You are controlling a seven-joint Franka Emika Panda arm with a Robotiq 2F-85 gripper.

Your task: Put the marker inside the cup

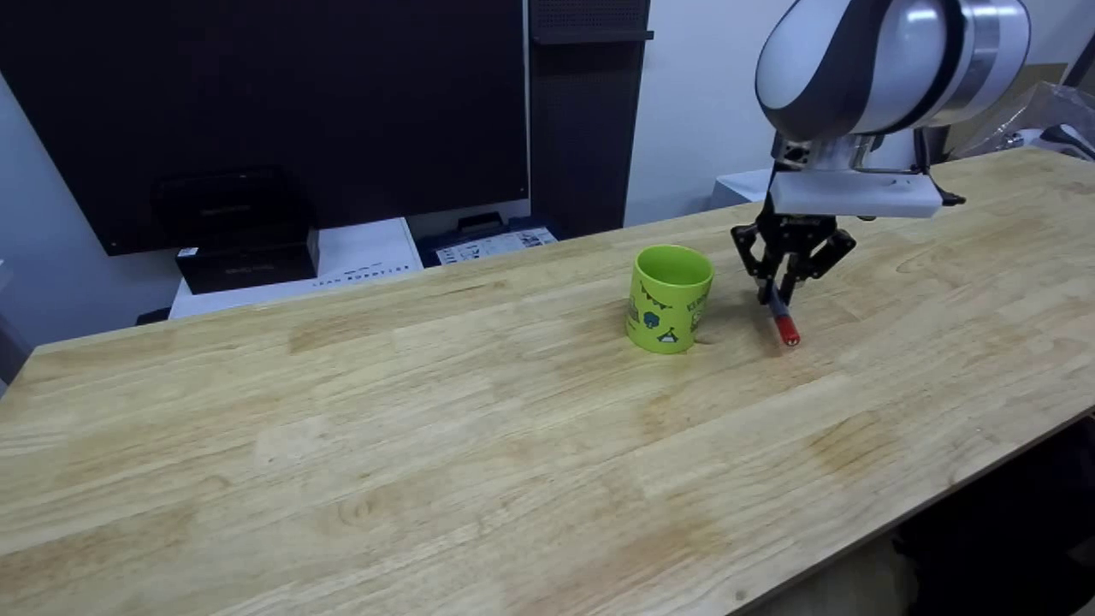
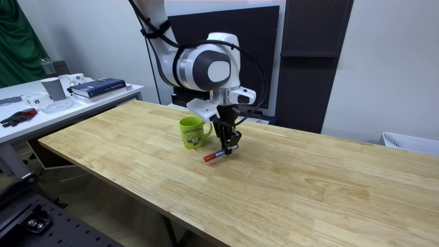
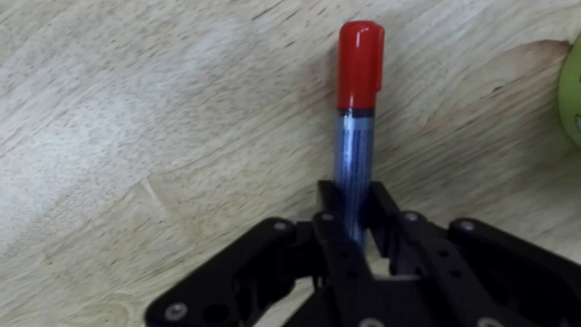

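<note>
The marker point(image 3: 356, 150) has a red cap and a blue-grey barrel. It also shows in both exterior views point(image 1: 788, 330) point(image 2: 212, 156). My gripper point(image 3: 354, 195) is shut on its barrel, one finger on each side. The marker's rear end is partly hidden by a finger in the wrist view. The marker is roughly level, low over the table; I cannot tell whether it touches. The lime-green cup point(image 1: 667, 299) point(image 2: 192, 133) stands upright beside the gripper point(image 1: 775, 295) point(image 2: 227, 150), apart from it. Only the cup's edge point(image 3: 571, 95) shows in the wrist view, at the right.
The wooden table point(image 1: 385, 428) has a front edge point(image 1: 907, 513) and a far edge by the wall. Boxes point(image 1: 248, 265) stand low behind it. A white side table point(image 2: 68, 109) with books point(image 2: 99, 87) and a grey cup point(image 2: 54, 88) stands apart.
</note>
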